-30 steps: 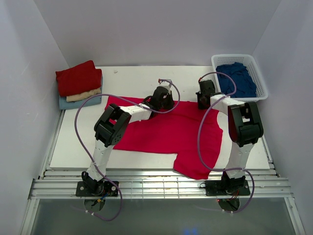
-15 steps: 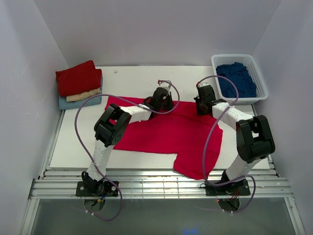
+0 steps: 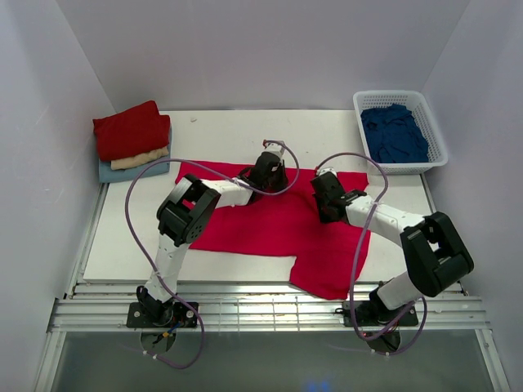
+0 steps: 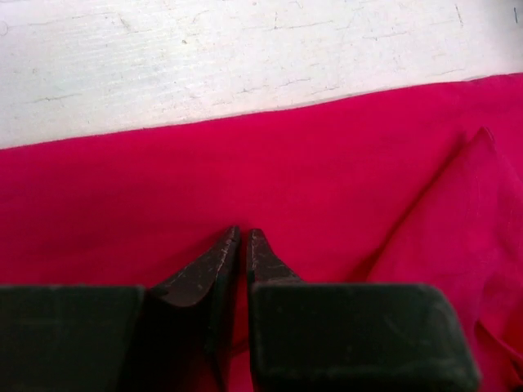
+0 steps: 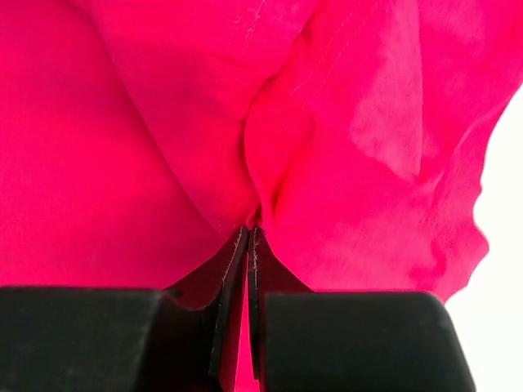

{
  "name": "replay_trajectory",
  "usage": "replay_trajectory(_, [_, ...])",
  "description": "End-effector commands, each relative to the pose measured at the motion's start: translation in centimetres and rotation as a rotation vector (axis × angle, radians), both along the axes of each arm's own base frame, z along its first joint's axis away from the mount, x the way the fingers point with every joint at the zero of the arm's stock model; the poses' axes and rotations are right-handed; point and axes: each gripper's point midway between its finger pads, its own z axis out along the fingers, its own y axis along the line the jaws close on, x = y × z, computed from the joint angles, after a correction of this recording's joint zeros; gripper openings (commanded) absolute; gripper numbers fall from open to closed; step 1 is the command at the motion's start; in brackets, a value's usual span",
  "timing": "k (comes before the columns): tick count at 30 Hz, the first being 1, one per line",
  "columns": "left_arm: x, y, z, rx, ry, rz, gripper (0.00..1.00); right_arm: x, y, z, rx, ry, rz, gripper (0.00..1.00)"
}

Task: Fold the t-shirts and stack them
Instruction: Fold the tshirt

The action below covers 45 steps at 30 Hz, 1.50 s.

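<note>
We see crimson shirt (image 3: 278, 224) spread across middle of table (image 3: 229, 126), front-right corner reaching the near edge. R gripper (image 5: 248, 233): fingers pressed together, pinching a bunched fold of it on the shirt's right side. L gripper (image 4: 242, 237): tips nearly together w/ thin slit, sitting on the cloth near its far edge; can't tell if it's pinching. 3 folded shirts (image 3: 131, 139) stacked far-left: dark red, cream, pale blue. Navy shirt (image 3: 395, 135) in basket (image 3: 392, 95) far-right.
</note>
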Motion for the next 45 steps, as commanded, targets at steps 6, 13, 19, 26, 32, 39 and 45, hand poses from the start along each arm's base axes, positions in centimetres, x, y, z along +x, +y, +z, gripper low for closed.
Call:
replay_trajectory(6, [-1.3, -0.6, 4.9, -0.039, -0.073, -0.007, 0.19, -4.0, -0.3, 1.8, -0.032, -0.029, -0.077, 0.08])
replay_trajectory(13, [-2.6, -1.4, 5.3, -0.031, -0.085, -0.021, 0.19, -6.4, -0.1, 2.7, -0.022, -0.048, -0.078, 0.12])
replay_trajectory(19, [-3.1, -2.9, 5.4, -0.036, -0.092, -0.043, 0.19, -3.5, -0.1, 5.9, -0.035, -0.193, -0.121, 0.19])
replay_trajectory(26, [-3.1, -4.2, 5.3, -0.043, -0.093, -0.054, 0.18, 0.8, -0.4, 5.6, -0.082, -0.246, -0.178, 0.21])
replay_trajectory(32, [-3.2, -4.8, 5.9, -0.06, -0.098, -0.062, 0.18, 3.1, -1.0, 2.7, -0.091, -0.21, -0.183, 0.2])
replay_trajectory(39, [-3.9, -5.3, 7.0, -0.079, -0.105, -0.076, 0.18, 4.8, -0.8, 2.1, -0.036, -0.227, -0.167, 0.2])
replay_trajectory(45, [-4.0, -4.8, 6.6, -0.064, -0.104, -0.062, 0.18, 5.9, 0.2, 2.6, 0.011, -0.25, -0.142, 0.21])
